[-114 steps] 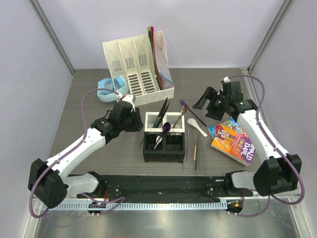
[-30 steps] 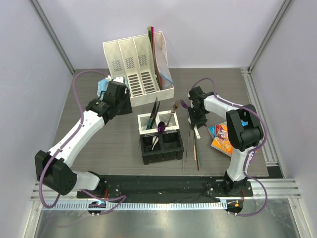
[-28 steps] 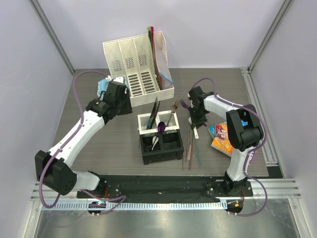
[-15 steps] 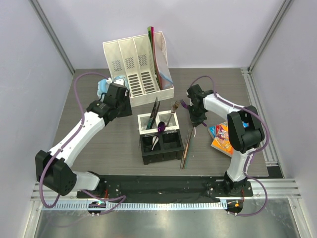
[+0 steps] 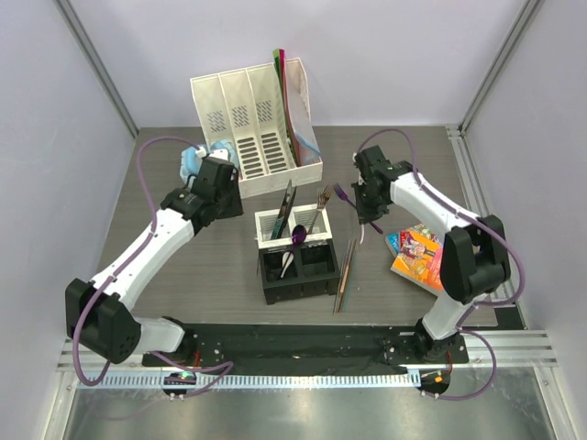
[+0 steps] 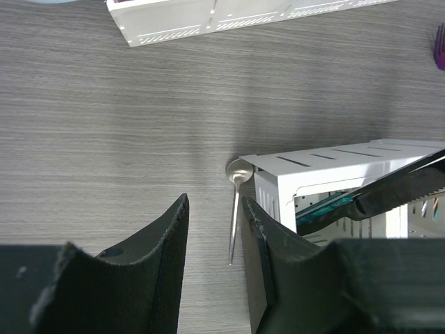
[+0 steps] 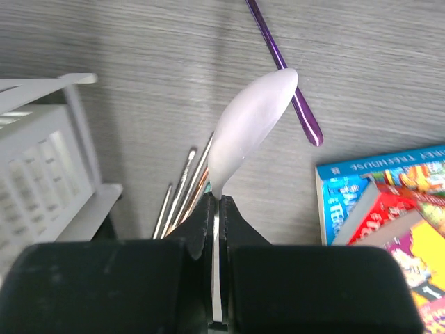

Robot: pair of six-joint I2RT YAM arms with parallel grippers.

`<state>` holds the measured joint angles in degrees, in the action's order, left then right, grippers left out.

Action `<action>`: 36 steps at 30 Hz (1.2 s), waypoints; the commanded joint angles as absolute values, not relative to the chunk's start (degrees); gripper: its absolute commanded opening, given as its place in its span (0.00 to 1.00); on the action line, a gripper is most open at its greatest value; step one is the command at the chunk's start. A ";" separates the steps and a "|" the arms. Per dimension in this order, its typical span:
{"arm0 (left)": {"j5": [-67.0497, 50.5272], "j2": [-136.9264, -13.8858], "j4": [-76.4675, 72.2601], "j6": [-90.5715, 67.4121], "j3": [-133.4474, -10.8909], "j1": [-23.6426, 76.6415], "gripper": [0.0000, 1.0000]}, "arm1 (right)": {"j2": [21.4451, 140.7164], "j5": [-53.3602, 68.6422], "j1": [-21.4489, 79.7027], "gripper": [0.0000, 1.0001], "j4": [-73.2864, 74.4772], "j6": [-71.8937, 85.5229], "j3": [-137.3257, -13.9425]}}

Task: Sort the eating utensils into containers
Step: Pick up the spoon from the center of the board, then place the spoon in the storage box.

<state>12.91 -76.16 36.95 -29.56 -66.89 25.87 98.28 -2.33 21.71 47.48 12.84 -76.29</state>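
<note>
K: Grey wood-grain tabletop carried a black-and-white four-cell square caddy. Right gripper?

M: It was pinched on the handle of a white ceramic soup spoon, held right of the caddy; thin brown chopsticks lay nearby.

K: Left gripper?

M: Spread and empty, it hovered left of the caddy, over a small metal spoon just beside the white wall.
</note>
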 commanded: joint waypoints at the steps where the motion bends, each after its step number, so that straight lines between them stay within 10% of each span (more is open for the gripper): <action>1: 15.38 -73.48 35.69 -28.92 -65.83 25.75 0.36 | 89.22 -0.88 22.15 0.01 47.90 15.20 -77.08; 36: 18.72 -69.96 37.71 -31.73 -64.60 23.64 0.37 | 74.17 15.65 46.30 0.01 30.85 15.47 -75.76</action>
